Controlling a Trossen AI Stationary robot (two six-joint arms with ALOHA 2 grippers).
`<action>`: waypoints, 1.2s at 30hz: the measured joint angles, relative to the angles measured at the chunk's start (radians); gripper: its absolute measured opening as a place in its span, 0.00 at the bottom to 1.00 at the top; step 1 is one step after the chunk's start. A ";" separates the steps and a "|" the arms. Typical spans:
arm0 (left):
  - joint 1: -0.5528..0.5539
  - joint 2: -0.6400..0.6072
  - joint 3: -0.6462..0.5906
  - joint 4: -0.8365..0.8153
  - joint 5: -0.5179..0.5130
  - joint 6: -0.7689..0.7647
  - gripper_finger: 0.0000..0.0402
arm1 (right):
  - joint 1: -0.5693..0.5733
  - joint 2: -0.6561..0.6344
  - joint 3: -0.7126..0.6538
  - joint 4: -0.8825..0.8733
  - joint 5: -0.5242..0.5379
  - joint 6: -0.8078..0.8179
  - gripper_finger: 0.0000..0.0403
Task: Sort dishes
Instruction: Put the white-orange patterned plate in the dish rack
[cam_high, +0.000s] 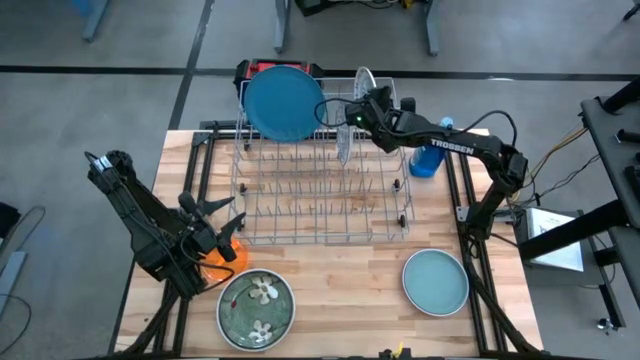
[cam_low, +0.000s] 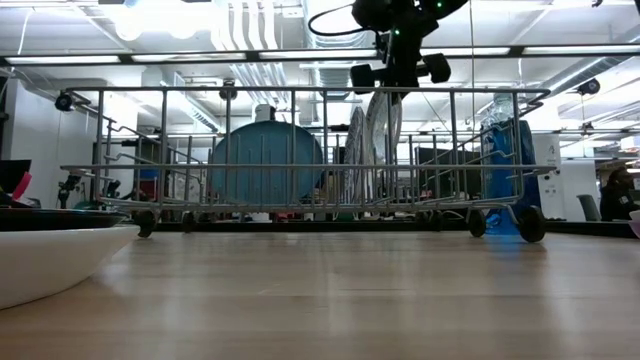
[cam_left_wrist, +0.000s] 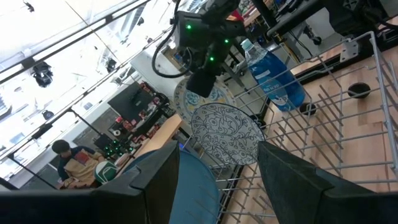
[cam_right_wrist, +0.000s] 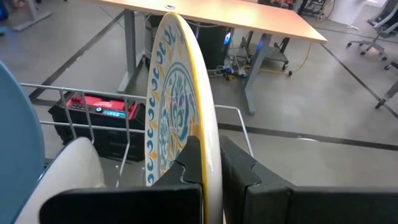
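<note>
A wire rack (cam_high: 320, 190) stands mid-table. In it a large blue plate (cam_high: 283, 103) and a black-and-white patterned plate (cam_left_wrist: 227, 134) stand on edge between the wires. My right gripper (cam_high: 362, 105) is over the rack's far side, shut on a blue-and-yellow patterned plate (cam_right_wrist: 177, 106). My left gripper (cam_high: 215, 218) is open above a small orange plate (cam_high: 228, 252) at the near left. A green flowered plate (cam_high: 256, 303) and a teal plate (cam_high: 436, 281) lie flat on the table's near side. My right gripper (cam_right_wrist: 211, 152) pinches the patterned plate's rim (cam_right_wrist: 208, 134) between its two fingers, one on each face. In the low view the fingers (cam_low: 395, 65) point nearly level, only slightly down. The plate stands upright on edge below them; whether its lower edge rests in the rack is hidden.
A blue bottle (cam_high: 425, 160) stands right of the rack. A red-and-black box (cam_right_wrist: 99, 109) sits on the floor beyond the table's far edge. Bare wood lies between the rack and the near plates. A person (cam_left_wrist: 71, 165) sits far off in the room.
</note>
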 joint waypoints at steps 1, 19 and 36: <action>0.000 0.000 0.000 0.000 0.000 0.000 0.51 | 0.000 0.000 -0.002 0.000 0.000 0.001 0.02; 0.000 0.000 0.000 0.005 0.000 0.000 0.51 | -0.005 0.002 0.006 -0.018 0.029 -0.023 0.02; 0.000 0.000 0.000 0.006 0.000 0.000 0.51 | -0.013 0.004 0.027 -0.012 0.038 -0.043 0.02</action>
